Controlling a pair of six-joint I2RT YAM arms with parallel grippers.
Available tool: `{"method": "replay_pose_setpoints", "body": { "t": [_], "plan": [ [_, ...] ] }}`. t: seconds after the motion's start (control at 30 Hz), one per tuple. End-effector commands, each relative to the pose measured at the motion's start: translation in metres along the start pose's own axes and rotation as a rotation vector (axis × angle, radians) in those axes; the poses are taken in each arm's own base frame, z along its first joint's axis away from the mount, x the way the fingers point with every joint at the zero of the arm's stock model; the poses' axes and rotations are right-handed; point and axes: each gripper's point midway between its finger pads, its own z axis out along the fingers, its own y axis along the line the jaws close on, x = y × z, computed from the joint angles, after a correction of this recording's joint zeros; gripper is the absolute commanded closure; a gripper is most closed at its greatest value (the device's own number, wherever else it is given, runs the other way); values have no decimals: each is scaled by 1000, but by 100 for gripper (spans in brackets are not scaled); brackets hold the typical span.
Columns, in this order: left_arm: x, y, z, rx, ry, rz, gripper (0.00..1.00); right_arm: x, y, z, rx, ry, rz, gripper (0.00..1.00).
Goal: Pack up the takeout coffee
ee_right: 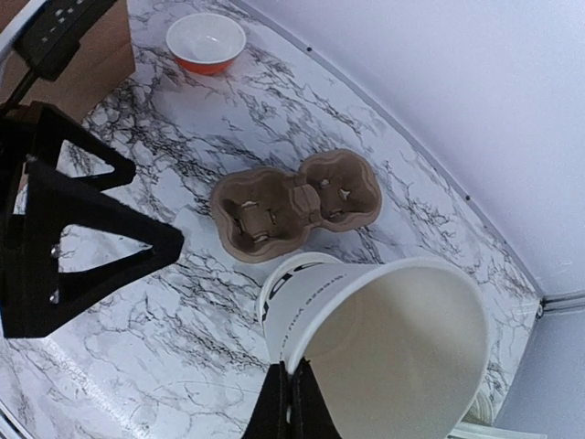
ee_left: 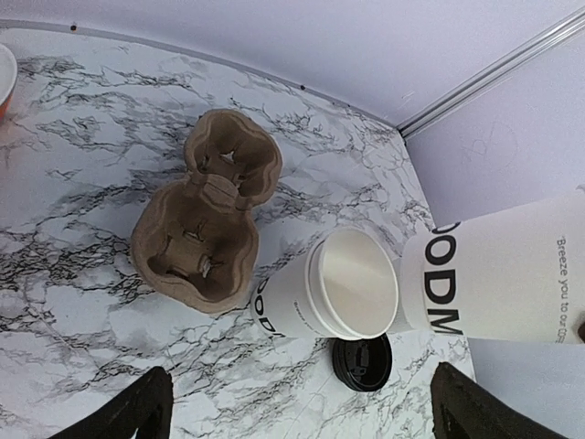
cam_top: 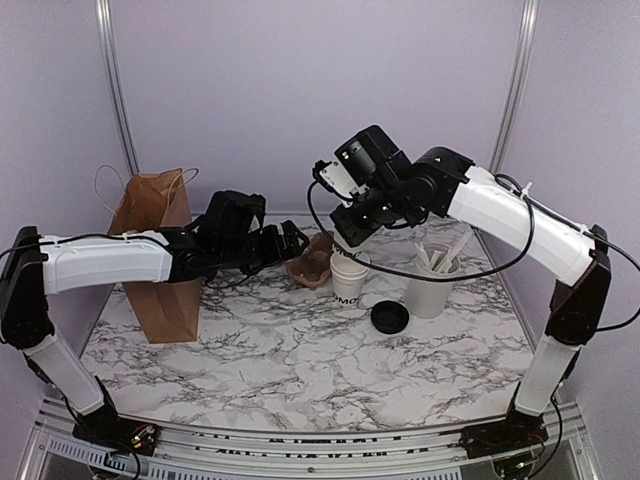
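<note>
My right gripper (ee_right: 294, 380) is shut on the rim of the white takeout coffee cup (ee_right: 402, 357), which hangs tilted above the table. Its black lettering shows in the left wrist view (ee_left: 498, 279). In the top view the right gripper (cam_top: 352, 232) hides most of that cup. The round black lid (cam_top: 389, 317) lies flat on the marble, also seen in the left wrist view (ee_left: 363, 362). My left gripper (cam_top: 290, 243) stands open and empty beside the cardboard cup carrier (cam_top: 310, 264), with its fingers (ee_left: 137, 410) wide apart.
A nested stack of white cups (ee_left: 352, 283) stands between carrier (ee_left: 206, 219) and lid. A tall white cylinder of utensils (cam_top: 433, 280) stands at the right. A brown paper bag (cam_top: 160, 255) stands upright at the left. An orange bowl (ee_right: 206, 41) sits at the back.
</note>
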Motion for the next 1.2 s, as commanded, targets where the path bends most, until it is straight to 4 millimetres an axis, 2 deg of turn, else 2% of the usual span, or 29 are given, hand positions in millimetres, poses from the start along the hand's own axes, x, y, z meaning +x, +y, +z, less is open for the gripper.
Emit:
{"method": "replay_pose_setpoints", "body": {
  "t": [0.0, 0.23, 0.43, 0.7, 0.9, 1.07, 1.17],
  "plan": [
    [-9, 21, -24, -76, -39, 42, 1, -10, 44, -25, -78, -64, -43, 100],
    [-15, 44, -50, -139, -91, 47, 1, 7, 97, -13, -105, -84, -69, 100],
    [-8, 68, -62, -189, -94, 41, 1, 33, 136, 12, -129, -55, -85, 100],
    [-5, 76, -71, -192, -96, 44, 1, 62, 165, 47, -116, -14, -113, 100],
    [-6, 77, -74, -189, -99, 49, 1, 71, 188, 57, -144, 17, -154, 100],
    [-7, 77, -73, -188, -99, 47, 1, 75, 195, 57, -150, 28, -176, 88],
    [-7, 77, -72, -185, -100, 47, 1, 79, 196, 59, -154, 42, -177, 86]
  ]
}}
